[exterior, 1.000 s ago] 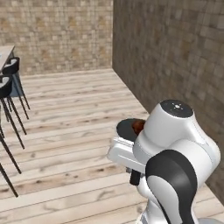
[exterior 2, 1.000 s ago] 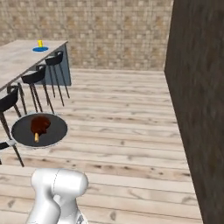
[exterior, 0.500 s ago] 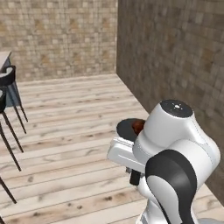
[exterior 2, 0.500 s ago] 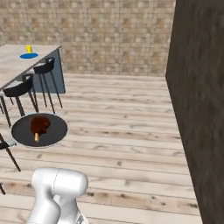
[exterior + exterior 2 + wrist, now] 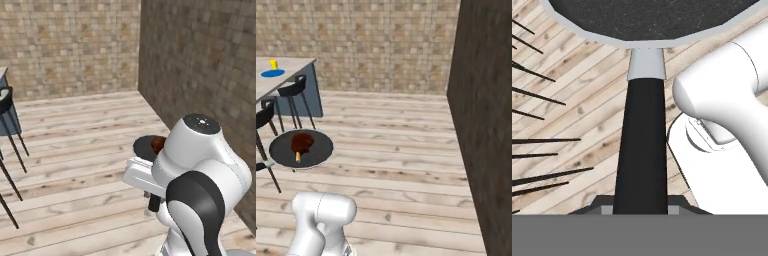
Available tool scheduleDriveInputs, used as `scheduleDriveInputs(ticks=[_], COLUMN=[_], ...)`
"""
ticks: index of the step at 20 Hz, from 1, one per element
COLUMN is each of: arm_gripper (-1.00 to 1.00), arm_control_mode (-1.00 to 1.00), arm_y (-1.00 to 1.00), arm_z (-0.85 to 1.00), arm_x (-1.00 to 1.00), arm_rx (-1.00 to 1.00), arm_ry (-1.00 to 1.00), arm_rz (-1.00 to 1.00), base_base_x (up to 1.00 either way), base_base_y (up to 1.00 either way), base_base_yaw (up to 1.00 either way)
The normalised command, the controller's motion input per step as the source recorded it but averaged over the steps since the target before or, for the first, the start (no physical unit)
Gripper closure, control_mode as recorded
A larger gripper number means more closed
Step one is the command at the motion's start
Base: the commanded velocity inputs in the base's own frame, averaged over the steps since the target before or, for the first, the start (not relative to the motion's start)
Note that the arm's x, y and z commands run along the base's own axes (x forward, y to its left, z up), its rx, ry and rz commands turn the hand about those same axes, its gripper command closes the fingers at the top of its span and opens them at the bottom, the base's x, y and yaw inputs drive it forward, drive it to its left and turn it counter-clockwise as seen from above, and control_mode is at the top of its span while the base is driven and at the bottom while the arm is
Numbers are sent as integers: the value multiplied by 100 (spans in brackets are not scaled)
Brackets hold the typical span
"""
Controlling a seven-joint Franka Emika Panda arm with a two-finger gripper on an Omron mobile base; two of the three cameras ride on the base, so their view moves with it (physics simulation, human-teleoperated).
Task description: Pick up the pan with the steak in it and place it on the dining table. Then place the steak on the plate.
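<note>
Pan (image 5: 302,149) riding in my gripper (image 5: 639,206), jaws clamped together on its black handle (image 5: 640,150), which is running straight up the hand view to the silvery rim. The pan is hanging level in the air above the plank floor (image 5: 401,150), touching nothing but me. Steak (image 5: 301,142) is sitting inside the pan, a little toward the far side, well within the rim. In the left base view the pan is peeking out just beyond my white arm (image 5: 200,165), its far edge free of the brick wall (image 5: 200,65) on that side. Ahead of me the floor is lying open up to the back wall. Dining table (image 5: 286,75) is standing off to the left, its near corner and dark stools (image 5: 293,97) just beyond the pan's left edge; a blue plate (image 5: 272,73) is resting on the tabletop, far from the pan. A dark wall (image 5: 483,125) is closing in the right side.
</note>
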Motion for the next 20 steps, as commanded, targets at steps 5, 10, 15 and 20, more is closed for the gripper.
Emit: scheduleDriveInputs(ticks=[5,10,15,20], arm_gripper=[100,100,100,100], arm_control_mode=[100,100,100,100], arm_y=[0,0,0,0], arm_z=[0,0,0,0], arm_x=[0,0,0,0], arm_rx=[0,0,0,0], arm_ry=[0,0,0,0], arm_rz=[0,0,0,0], base_base_x=[100,100,100,100], base_base_y=[-18,-18,-18,-21], base_base_yaw=[0,0,0,0])
